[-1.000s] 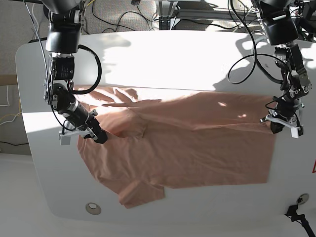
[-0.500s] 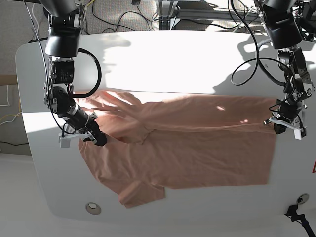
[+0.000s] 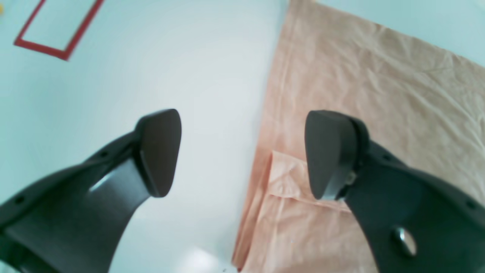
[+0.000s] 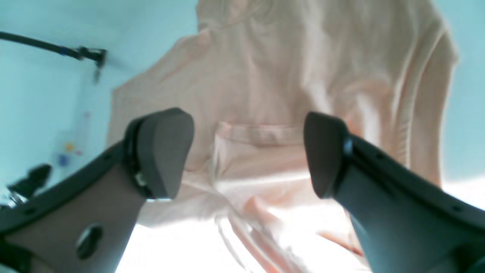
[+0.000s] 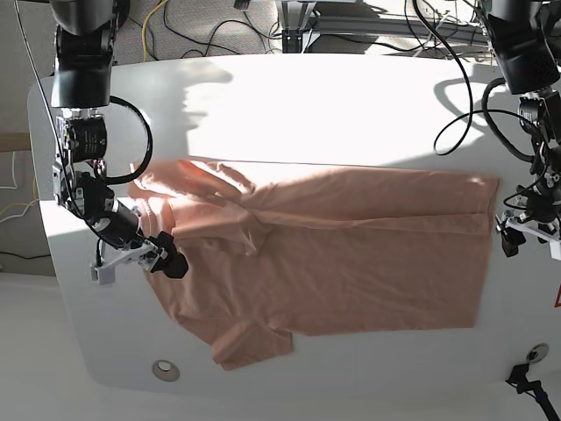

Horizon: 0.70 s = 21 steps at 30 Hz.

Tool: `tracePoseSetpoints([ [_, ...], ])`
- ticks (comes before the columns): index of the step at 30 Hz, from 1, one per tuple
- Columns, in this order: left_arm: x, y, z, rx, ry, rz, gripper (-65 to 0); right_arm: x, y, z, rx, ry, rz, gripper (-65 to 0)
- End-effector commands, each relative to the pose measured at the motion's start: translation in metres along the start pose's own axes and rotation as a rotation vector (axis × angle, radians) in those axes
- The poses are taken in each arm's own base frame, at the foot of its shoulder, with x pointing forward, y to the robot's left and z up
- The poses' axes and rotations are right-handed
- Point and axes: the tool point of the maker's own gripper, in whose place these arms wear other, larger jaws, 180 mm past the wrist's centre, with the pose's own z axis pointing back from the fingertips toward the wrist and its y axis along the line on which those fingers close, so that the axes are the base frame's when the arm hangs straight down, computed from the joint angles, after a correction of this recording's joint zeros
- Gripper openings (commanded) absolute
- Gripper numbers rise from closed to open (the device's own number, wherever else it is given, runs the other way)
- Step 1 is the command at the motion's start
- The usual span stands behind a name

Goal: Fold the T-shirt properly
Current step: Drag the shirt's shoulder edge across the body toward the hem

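T-shirt (image 5: 333, 254): lay flat across mid-frame on the table (image 5: 333, 114), part-folded. Left gripper (image 5: 530, 235): at frame right, just off the hem, jaws spread, holding nothing. Right gripper (image 5: 136, 261): at frame left, beside the sleeve, jaws spread, holding nothing.

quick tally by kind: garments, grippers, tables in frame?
T-shirt: 1
Grippers: 2, left gripper and right gripper, both open
Table: 1
Total: 4
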Motion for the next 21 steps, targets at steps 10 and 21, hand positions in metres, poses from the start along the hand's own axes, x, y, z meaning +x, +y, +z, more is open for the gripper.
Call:
tracePoseSetpoints([
  [10, 0.014, -0.013, 0.062, -0.044, -0.085, -0.243, -18.8, -0.038, -0.036, 0.062, -0.322, 0.061, 0.588, -18.0],
  [21, 0.001, -0.017, 0.088, -0.055, -0.074, -0.29, -19.0, -0.056, -0.096, 0.086, -0.409, 0.086, 0.574, -18.0],
])
